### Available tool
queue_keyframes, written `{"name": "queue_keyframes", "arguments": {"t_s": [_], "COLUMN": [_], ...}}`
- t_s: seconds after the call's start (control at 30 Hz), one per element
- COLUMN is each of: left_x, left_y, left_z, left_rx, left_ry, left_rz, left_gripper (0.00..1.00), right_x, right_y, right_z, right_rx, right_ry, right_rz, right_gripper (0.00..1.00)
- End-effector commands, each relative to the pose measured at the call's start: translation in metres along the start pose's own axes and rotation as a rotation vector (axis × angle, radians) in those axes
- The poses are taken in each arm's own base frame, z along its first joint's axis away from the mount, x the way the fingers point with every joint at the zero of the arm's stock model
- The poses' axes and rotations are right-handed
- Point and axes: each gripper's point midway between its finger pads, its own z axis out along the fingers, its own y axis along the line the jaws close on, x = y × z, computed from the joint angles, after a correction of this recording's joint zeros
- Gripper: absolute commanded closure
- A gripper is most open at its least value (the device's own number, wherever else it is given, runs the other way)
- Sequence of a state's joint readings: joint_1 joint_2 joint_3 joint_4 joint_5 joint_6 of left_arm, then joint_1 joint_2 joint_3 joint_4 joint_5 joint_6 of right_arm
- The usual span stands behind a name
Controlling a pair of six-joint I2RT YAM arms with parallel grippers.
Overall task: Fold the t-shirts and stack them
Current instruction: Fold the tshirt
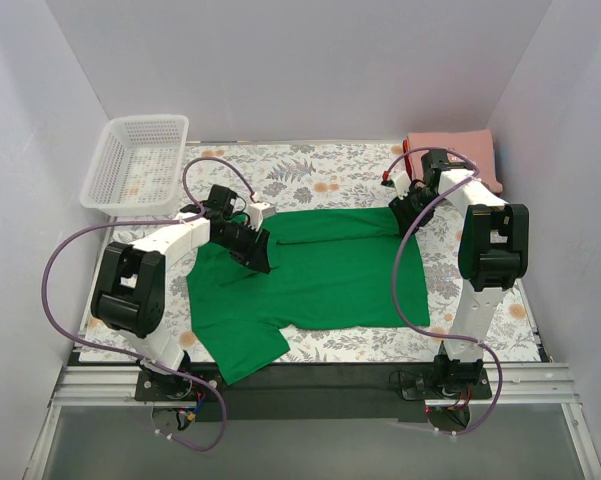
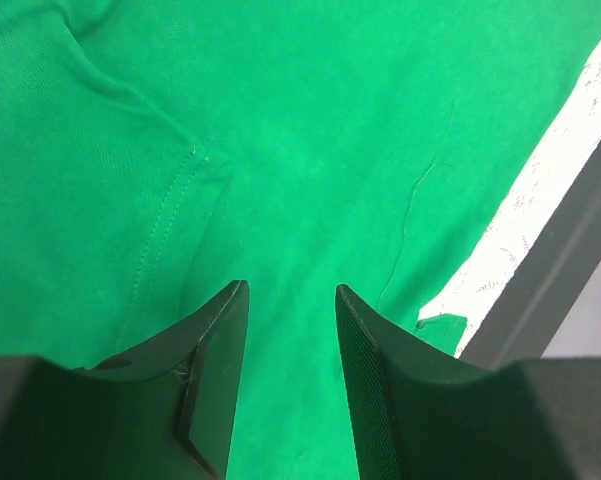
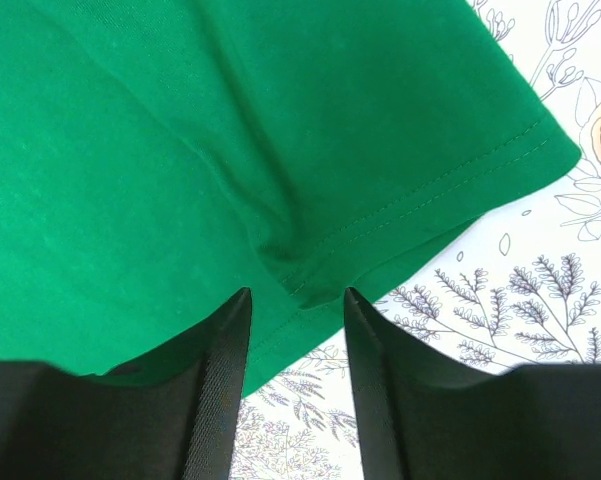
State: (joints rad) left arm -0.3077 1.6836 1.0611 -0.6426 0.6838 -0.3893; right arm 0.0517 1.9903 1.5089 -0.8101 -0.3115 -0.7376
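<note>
A: How are the tools recorded?

B: The fingers of the left tool (image 2: 290, 292) are seen apart, with the green t-shirt (image 2: 310, 130) filling the gap between them. It is set over the shirt's left part, beside a stitched seam. The fingers of the right tool (image 3: 297, 295) are likewise apart. They are lowered at the shirt's stitched hem, and a pucker of cloth is gathered between the tips. Whether the cloth is touched cannot be told.

A: Containers?

B: One white mesh basket (image 1: 148, 118) is noted at the far left corner of the bench (image 1: 320, 175). The floral bench cover is seen through its mesh.

A: Shirts relative to the tools?

B: The green t-shirt is laid mid-bench, its far side folded over, between the two arms, one sleeve pointed at the near edge. The left tool is placed over its left part, the right tool at its far right corner. A folded pink t-shirt (image 1: 460, 150) is laid at the far right corner, near the right tool.
</note>
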Motion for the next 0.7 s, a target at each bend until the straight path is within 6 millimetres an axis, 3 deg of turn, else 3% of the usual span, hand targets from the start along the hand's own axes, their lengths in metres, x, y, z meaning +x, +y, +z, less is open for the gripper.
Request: {"name": "queue_keyframes", "arguments": {"t_s": [0.0, 0.13, 0.27, 0.47, 0.57, 0.67], "left_x": [-0.036, -0.051, -0.065, -0.087, -0.089, -0.089], "left_y": [-0.010, 0.011, 0.035, 0.053, 0.063, 0.060], "left_z": [-0.026, -0.025, -0.013, 0.004, 0.013, 0.023], "left_rx": [-0.032, -0.140, -0.206, -0.295, -0.324, -0.321], "left_ry": [-0.109, -0.157, -0.167, -0.177, -0.164, -0.149], "left_rz": [0.075, 0.053, -0.002, -0.029, -0.046, -0.037], "left_gripper": [0.61, 0.61, 0.59, 0.57, 0.57, 0.57], "right_x": [-0.011, -0.010, -0.013, -0.017, -0.013, -0.010], "right_y": [-0.001, 0.001, -0.004, -0.010, -0.008, -0.007], "right_z": [-0.012, -0.011, -0.008, 0.000, 0.005, 0.009], "right_rx": [0.009, 0.006, 0.025, 0.038, 0.036, 0.041], "right_ry": [-0.026, -0.020, -0.004, 0.018, 0.036, 0.057], "right_rz": [-0.025, -0.047, -0.068, -0.088, -0.100, -0.121], "right_gripper": [0.54, 0.58, 0.52, 0.46, 0.44, 0.42]}}
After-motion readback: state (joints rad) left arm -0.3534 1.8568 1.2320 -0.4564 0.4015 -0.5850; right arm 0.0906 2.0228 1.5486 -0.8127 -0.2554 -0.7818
